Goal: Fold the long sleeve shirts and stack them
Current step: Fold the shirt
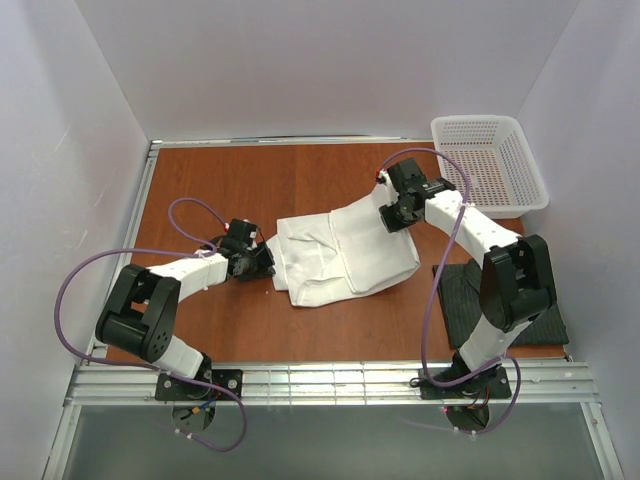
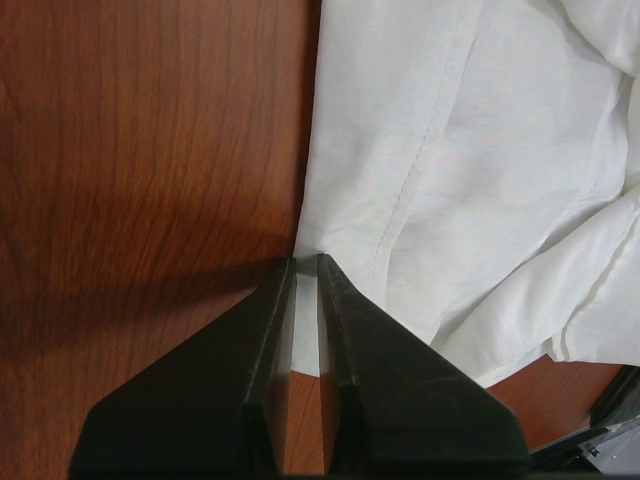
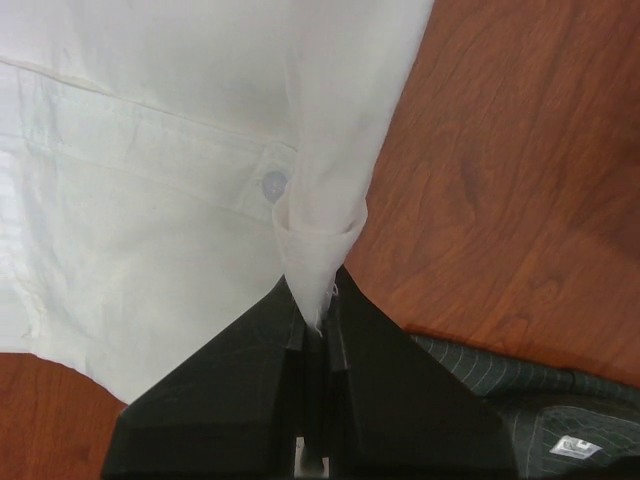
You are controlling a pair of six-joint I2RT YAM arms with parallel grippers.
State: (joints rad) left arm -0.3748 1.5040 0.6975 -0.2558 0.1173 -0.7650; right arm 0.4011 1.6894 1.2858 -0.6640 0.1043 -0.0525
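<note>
— Nearest, along the bottom edge?
— Two arm bases [image 1: 198, 382], bolted to a metal rail [image 1: 330, 383], one left of centre and one right. Purple cables [image 1: 70, 290] looping off both arms.
— Just above that, lower right?
— Folded flat on the table [image 1: 230, 185], the dark striped shirt [image 1: 455, 300], partly hidden under the right arm. Well apart from the left arm.
— Middle of the frame?
— Spread in loose, wrinkled folds on the wood, the white shirt [image 1: 340, 258], between both arms. Near the dark one, with a thin strip of bare wood between.
— And the left hand [image 1: 268, 268]?
— Low on the table at the cloth's left edge. Narrow: in the wrist view, fingers [image 2: 250, 350] nearly together, with a strip of white hem pinched between.
— The right hand [image 1: 392, 218]?
— Up at the cloth's upper right corner. Clamped tight on a bunched fold of white, just below a button [image 3: 273, 185]. In the lower right of that wrist view, dark striped cloth with a small label [image 3: 575, 447].
— Farthest back?
— A white mesh basket [image 1: 478, 122] in the upper right corner of the table, beyond the right arm, apart from both garments.
</note>
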